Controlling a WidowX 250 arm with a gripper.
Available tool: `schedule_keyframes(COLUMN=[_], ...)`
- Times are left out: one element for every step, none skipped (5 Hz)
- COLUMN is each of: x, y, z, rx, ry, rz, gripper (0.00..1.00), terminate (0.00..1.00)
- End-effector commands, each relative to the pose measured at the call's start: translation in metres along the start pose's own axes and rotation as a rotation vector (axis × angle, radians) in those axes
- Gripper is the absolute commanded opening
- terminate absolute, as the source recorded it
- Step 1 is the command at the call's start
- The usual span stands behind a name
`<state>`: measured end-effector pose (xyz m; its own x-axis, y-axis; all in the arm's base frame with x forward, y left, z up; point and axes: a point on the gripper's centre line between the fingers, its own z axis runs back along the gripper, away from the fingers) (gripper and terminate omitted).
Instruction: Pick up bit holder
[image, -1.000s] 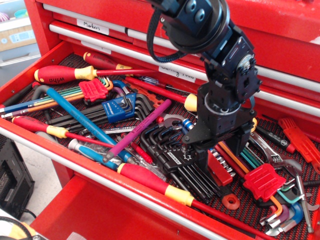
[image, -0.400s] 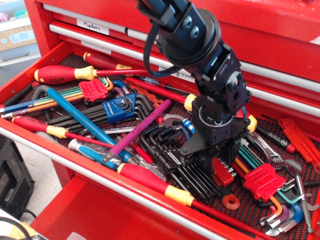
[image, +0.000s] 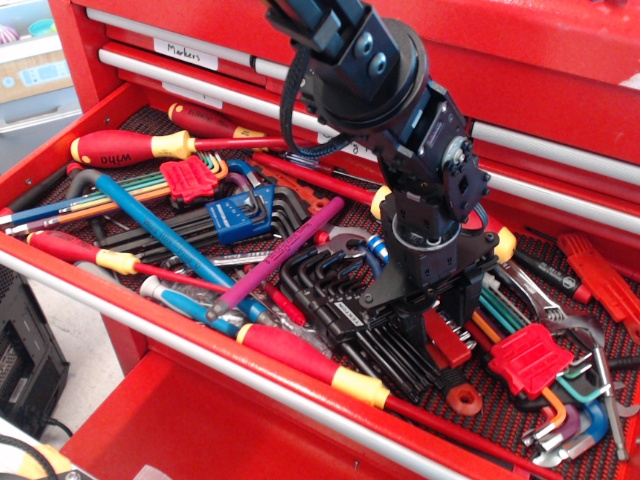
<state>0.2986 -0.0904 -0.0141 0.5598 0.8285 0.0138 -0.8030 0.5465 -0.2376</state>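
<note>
Down among the black hex keys (image: 375, 330), the gripper (image: 432, 335) has dropped lower than a second ago, fingers now at the bit holder (image: 447, 337) on the drawer mat (image: 500, 415). Grasp isn't set yet; closing the fingers comes next.

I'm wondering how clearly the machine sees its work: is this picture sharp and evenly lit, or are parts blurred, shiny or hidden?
In the observation.image view the lighting is bright and even, with soft shadows. The tools are sharp and the gripper shows little blur. White glare streaks the drawer's rail. The gripper's body covers much of the bit holder, so its jaws' grip cannot be made out.
</note>
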Motion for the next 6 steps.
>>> schedule_keyframes(x=[0.005,0.002,0.001,0.005,0.016,0.025], y=[-0.002,-0.002,-0.002,-0.008,-0.012,-0.014], z=[-0.015,-0.018,-0.017,0.019,0.064,0.107], rx=[-0.036,-0.017,-0.008,0.078,0.172,0.246], ry=[-0.011,-0.037,-0.044,-0.082,-0.069,-0.115], rz=[-0.011,-0.017,-0.031,-0.061,-0.055,-0.066], gripper=[1.00,1.00,0.00,0.00,0.00,0.00], terminate=[0.00,0.00,0.00,0.00,0.00,0.00])
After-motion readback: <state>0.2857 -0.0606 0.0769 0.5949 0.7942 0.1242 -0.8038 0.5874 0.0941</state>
